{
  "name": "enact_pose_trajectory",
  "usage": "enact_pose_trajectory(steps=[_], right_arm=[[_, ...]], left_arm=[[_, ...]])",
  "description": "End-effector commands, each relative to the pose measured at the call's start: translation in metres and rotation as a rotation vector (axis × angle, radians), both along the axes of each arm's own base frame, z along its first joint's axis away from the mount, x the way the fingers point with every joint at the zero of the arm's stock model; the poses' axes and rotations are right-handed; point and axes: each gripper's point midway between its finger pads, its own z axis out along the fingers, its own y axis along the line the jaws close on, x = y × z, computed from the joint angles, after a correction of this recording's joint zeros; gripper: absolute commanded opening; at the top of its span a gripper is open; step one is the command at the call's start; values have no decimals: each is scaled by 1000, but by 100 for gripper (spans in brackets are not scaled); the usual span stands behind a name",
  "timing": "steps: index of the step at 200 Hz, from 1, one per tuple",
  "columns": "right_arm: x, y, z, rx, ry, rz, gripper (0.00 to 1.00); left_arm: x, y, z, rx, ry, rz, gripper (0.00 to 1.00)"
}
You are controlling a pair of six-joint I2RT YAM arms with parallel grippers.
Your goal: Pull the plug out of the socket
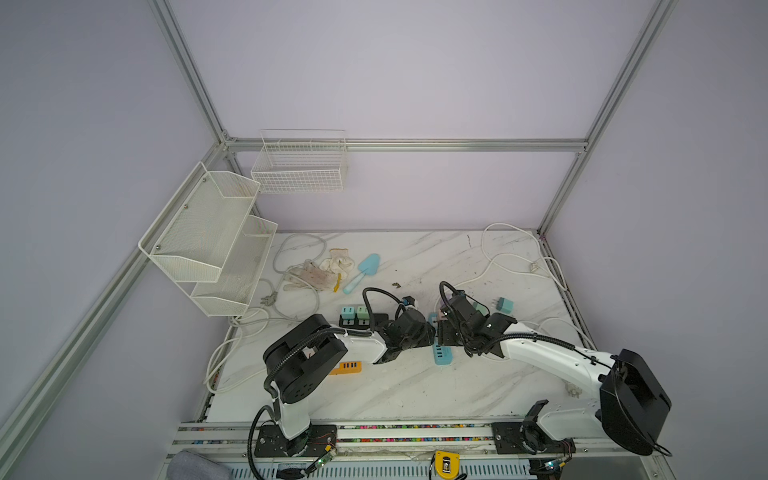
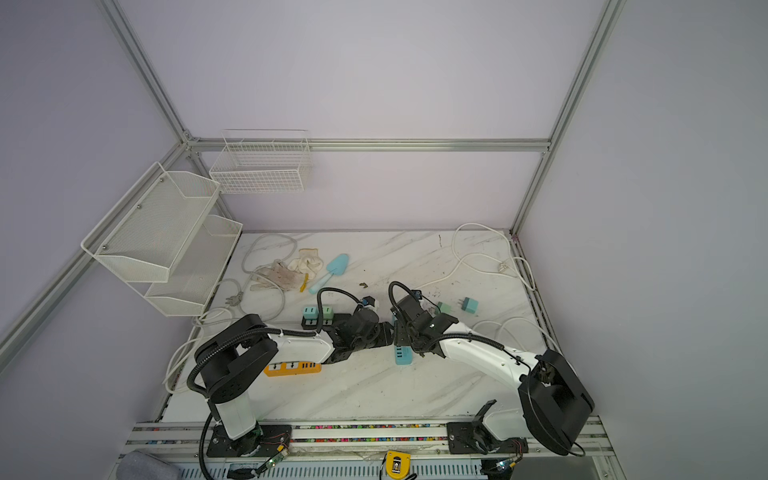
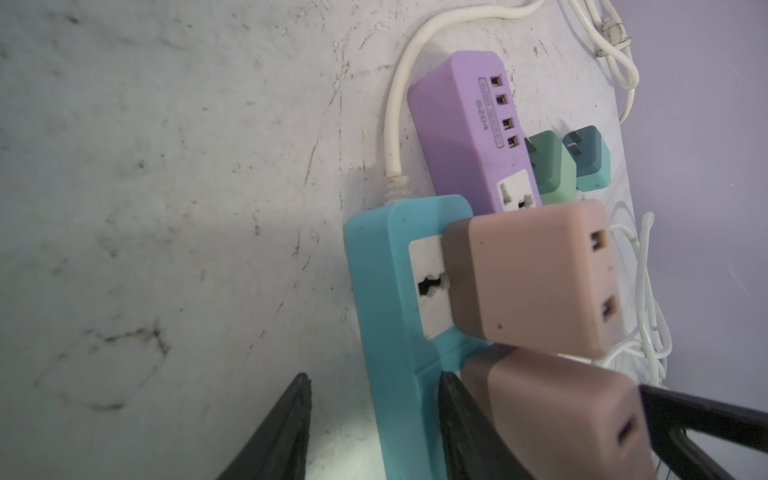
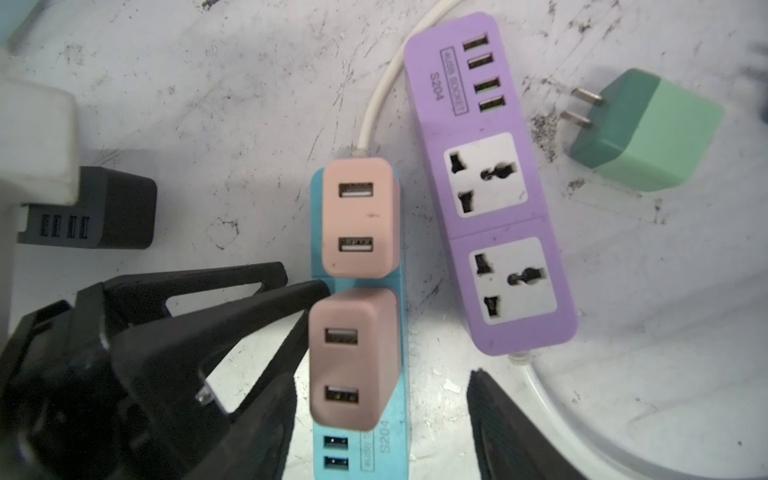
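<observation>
Presently: brace-and-grasp step, pull not begun. Clock is set on the top views, with 12 toward the back wall.

- Blue strip [image 1: 442, 356] lies mid-table [image 4: 208, 104] between the two wrists, long axis 12–6.
- Two pink plugs are seated in it: the near pink plug [image 4: 353, 361] on the 6 side, the far pink plug [image 4: 359, 216] just at its 12. No prongs show on either, so both look fully home.
- Right gripper [image 4: 384, 374] has its jaws spread, straddling the near pink plug. One finger [image 4: 274, 415] is close to the plug's 9 flank. The other [image 4: 507, 424] stands apart at 3 with a visible gap. Nothing is pinched.
- Left gripper [image 3: 374, 376] reaches in from 9, jaws partly spread. One finger [image 3: 457, 415] is at the strip's face beside the near plug, the other [image 3: 291, 424] over bare table off the strip's 9 edge. It holds nothing, and I cannot tell whether it touches the strip.

Judgement on doing it well:
- Centre the right jaws first so both pads meet the plug together. A one-sided close would likely shove the strip toward 3 into the purple strip [image 4: 490, 187], which lies just beside it.
- Grip the plug body only, clear of the far plug.
- Have the left gripper pin the strip before any pull, since a light strip probably lifts with the plug.
- Pull straight along the prongs, without twisting.
- Watch the crowding at the plug's 9 flank, where fingers of both arms converge.
- The loose green adapter [image 4: 648, 129], off at 2, is out of the way.
</observation>
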Motion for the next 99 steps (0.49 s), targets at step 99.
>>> enact_pose_trajectory(steps=[99], right_arm=[[9,9,-15,3,-8,-5,51]], left_arm=[[-14,10,-29,56,98,6,41]])
